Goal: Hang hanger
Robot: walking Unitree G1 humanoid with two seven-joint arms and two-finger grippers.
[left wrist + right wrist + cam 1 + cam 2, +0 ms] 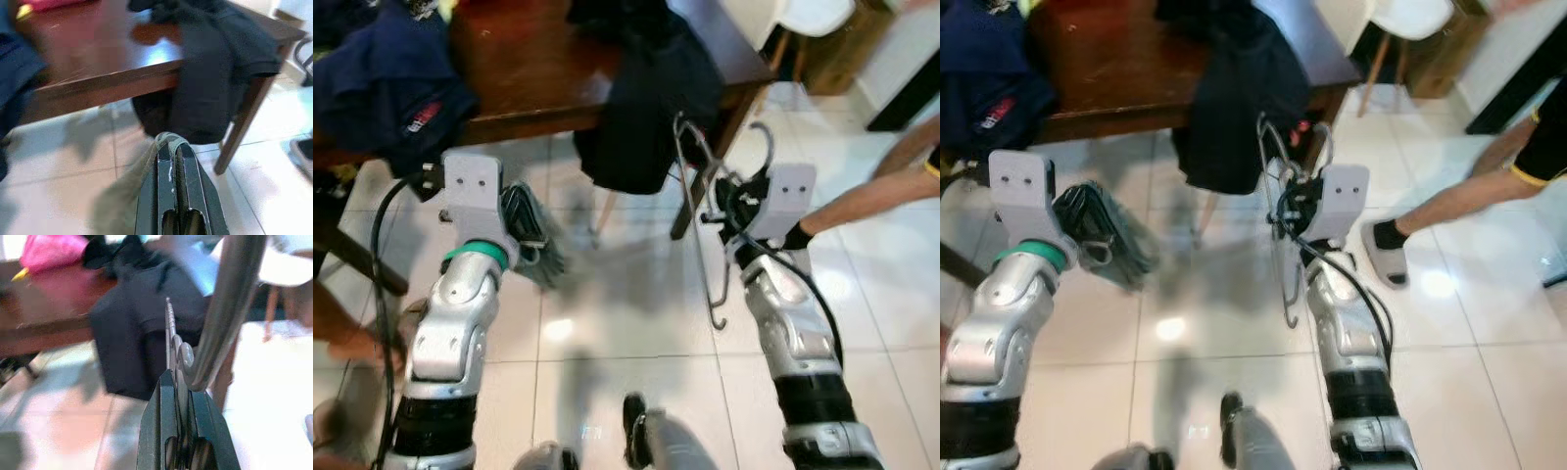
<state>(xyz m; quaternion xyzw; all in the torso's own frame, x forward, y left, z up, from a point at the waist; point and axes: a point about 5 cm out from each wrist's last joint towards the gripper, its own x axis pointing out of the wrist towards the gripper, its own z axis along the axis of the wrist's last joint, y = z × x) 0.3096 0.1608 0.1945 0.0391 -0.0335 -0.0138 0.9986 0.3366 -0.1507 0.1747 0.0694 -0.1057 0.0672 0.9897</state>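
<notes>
Presently: right gripper clamped on metal hanger, long axis near vertical, hook at 12 o'clock, frame hanging toward the tiled floor. Left gripper closed on a grey-green cloth. Wooden table, at 12 o'clock, bearing black garment. No rail discernible.

The hanger is thin bare metal wire with a dull grey sheen, clamped between the matt black fingers of the right gripper. The table is dark wood with a glossy polished top, and the black garment draped over its edge is soft matt cloth. The floor tiles are pale, smooth and glossy, reflecting light.
</notes>
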